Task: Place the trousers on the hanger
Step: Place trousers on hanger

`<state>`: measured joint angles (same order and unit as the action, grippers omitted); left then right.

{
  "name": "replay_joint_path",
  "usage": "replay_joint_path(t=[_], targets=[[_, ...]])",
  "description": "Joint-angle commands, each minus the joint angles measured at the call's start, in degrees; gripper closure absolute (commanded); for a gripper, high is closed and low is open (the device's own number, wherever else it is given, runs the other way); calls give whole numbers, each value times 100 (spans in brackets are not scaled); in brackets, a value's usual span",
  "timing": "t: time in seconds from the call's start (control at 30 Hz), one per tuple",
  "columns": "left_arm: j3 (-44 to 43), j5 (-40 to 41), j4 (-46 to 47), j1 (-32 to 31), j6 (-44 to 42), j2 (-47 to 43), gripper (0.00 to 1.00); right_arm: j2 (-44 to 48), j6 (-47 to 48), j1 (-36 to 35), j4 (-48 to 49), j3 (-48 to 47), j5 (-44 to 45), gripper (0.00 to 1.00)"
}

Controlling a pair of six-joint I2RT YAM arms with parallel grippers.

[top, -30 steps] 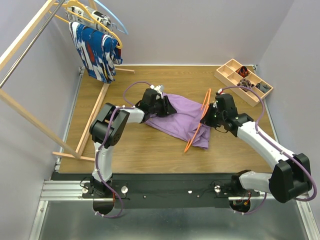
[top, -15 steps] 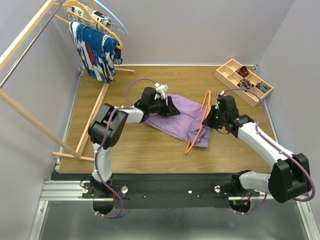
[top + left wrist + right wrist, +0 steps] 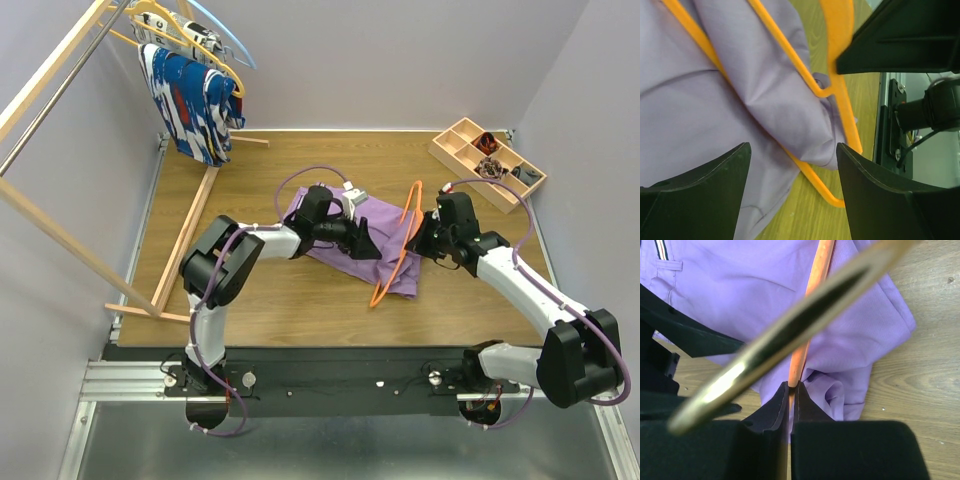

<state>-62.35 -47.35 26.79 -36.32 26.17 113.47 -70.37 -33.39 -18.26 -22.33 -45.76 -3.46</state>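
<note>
From where I stand, the long soft lilac-purple trousers (image 3: 390, 222) lie in a crumpled heap in the middle of the brown wooden table (image 3: 300, 310). The thin bright orange plastic hanger (image 3: 392, 270) sits at the right end of the heap, tipped up on its side. One end of it points to the far side of the table and its lower end comes down near the front edge of the cloth.

The right gripper (image 3: 420, 238) has its two jaws pressed tight on one thin bar of the hanger (image 3: 815, 285), and that holds it up. The left gripper (image 3: 362, 243) hangs just above the trousers with its jaws spread wide. Nothing is between them.

Seen from the left wrist, a fold of the trousers (image 3: 715, 110) is tucked in between two orange bars of the hanger (image 3: 790, 55). So I think a bit of one end has gone through the triangle. That is the part that looks done.

Most of the cloth is flat on the table and not draped over the bottom bar. I think the job is only partly done. More of the trousers has to be pulled through until they hang evenly on both sides. The open left gripper looks ready to take a new hold.
</note>
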Motion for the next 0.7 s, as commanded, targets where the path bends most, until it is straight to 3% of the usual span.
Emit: replay_joint_path(t=[0.0, 0.3, 0.67], targets=[[-260, -292, -50, -252, -174, 193, 21, 6, 25, 33, -272, 146, -31, 99], [-779, -47, -525, -447, -227, 659, 20, 50, 16, 33, -255, 164, -84, 99], [-559, 851, -675, -438, -227, 334, 19, 94, -1, 33, -255, 164, -67, 99]])
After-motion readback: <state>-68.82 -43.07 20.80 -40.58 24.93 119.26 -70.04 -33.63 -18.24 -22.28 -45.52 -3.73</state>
